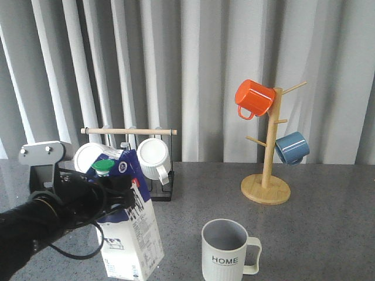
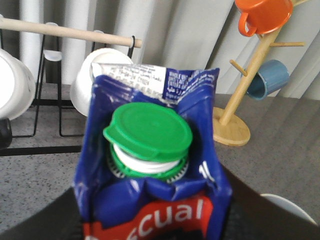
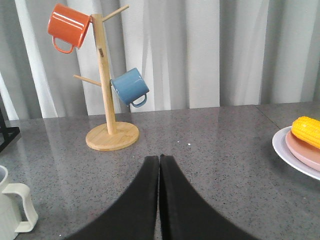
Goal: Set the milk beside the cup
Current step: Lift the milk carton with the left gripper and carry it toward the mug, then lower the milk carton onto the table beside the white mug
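The milk [image 1: 132, 234], a white and dark-blue carton with a green cap [image 1: 103, 167], is held tilted over the front left of the table. My left gripper [image 1: 114, 196] is shut on its upper part. In the left wrist view the carton [image 2: 150, 200] fills the middle, with the green cap [image 2: 149, 132] and the red label between my jaws. The cup [image 1: 225, 252], off-white with "HOME" lettering, stands to the right of the carton, apart from it; its handle shows in the right wrist view [image 3: 17, 210]. My right gripper [image 3: 159, 159] is shut and empty over bare table, out of the front view.
A black wire rack [image 1: 158, 181] with white mugs [image 1: 153, 157] stands behind the carton. A wooden mug tree [image 1: 266, 181] holds an orange mug [image 1: 254, 98] and a blue mug [image 1: 291, 147] at the back right. A plate [image 3: 285, 150] with corn [image 3: 306, 131] lies far right.
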Controlling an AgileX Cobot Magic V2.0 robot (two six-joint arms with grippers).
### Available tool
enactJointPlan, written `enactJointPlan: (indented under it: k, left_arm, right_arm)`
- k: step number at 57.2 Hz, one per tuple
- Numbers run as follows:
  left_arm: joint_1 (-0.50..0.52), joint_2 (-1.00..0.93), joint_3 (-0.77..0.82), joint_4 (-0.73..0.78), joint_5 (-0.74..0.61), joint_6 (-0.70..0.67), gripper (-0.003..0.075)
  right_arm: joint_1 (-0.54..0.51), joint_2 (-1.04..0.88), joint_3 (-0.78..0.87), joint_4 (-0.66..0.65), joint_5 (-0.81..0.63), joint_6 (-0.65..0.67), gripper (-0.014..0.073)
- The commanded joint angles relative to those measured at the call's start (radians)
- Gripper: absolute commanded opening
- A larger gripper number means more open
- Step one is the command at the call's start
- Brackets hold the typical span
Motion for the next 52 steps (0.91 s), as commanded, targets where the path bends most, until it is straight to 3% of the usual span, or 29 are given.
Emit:
enactJointPlan:
  k: [1, 15, 21, 32, 39, 52]
  left_arm:
    - [-0.027, 0.014, -0.043, -0.012, -0.121, 0.001, 0.0255]
    - [-0.096, 0.123, -0.08, -0.053, -0.196, 0.145, 0.0255]
    - [-0.117, 0.155, -0.087, -0.211, -0.228, 0.295, 0.0255]
    - [-0.201, 0.191, -0.087, -0.634, -0.392, 0.67, 0.0255]
    - [-0.265, 0.212, -0.087, -0.779, -0.478, 0.829, 0.0255]
    - [-0.294, 0.259, -0.11, -0.827, -0.471, 0.828, 0.0255]
  right_arm:
    - [-0.004, 0.001, -0.028, 0.0, -0.071, 0.0, -0.0003]
    - [-0.004, 0.001, -0.028, 0.0, -0.071, 0.0, -0.0003]
    - [-0.004, 0.001, -0.028, 0.0, -0.071, 0.0, -0.0003]
    - [-0.004, 0.001, -0.028, 0.0, -0.071, 0.0, -0.0003]
    - [-0.004, 0.001, -0.028, 0.0, -0.071, 0.0, -0.0003]
    - [-0.004, 0.001, -0.028, 0.0, -0.071, 0.0, -0.0003]
